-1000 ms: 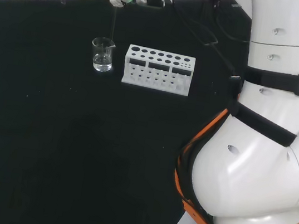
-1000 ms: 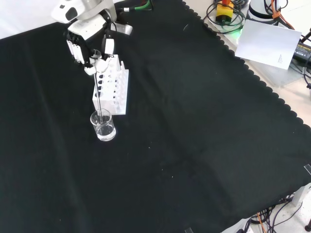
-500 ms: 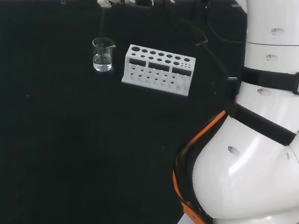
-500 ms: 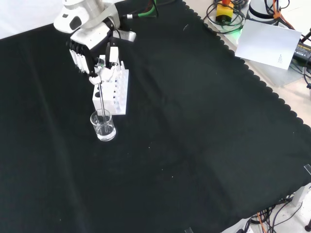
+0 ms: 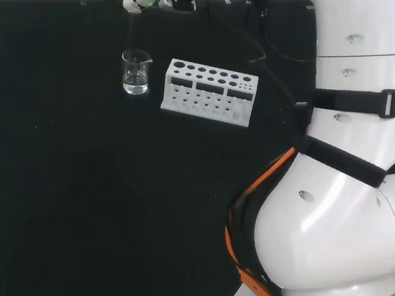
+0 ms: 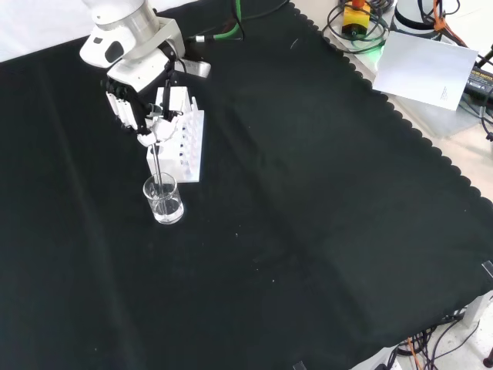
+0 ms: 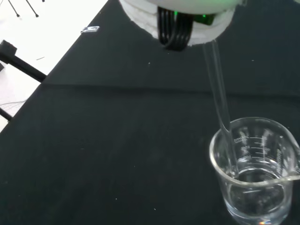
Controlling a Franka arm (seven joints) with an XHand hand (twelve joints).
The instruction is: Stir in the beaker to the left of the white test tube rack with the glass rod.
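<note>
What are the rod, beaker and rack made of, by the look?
Rod: clear and glossy, the cloth shows through; likely glass. Beaker: clear and thin-walled with a pour lip, printed scale and bright glints; glass or clear plastic, can't tell which. It holds some clear liquid. Rack: opaque matte white with rows of round holes; probably plastic. The hand has its fingers curled round the rod.

Our arm [image 5: 336,213]: bulky glossy white links, rounded, with small oval recessed holes in the shells. We note two black straps [image 5: 368,103] around the links, the upper one with a buckle. An orange cable [image 5: 243,214] runs along the lower link at its 9 o'clock side, with black cabling beside it. Our hand [image 6: 142,96]: white shell, black and white fingers [image 6: 122,100], white fingertips. Black ribbed cables [image 7: 174,28] show under the palm; green cable [image 6: 223,31] at the wrist.
</note>
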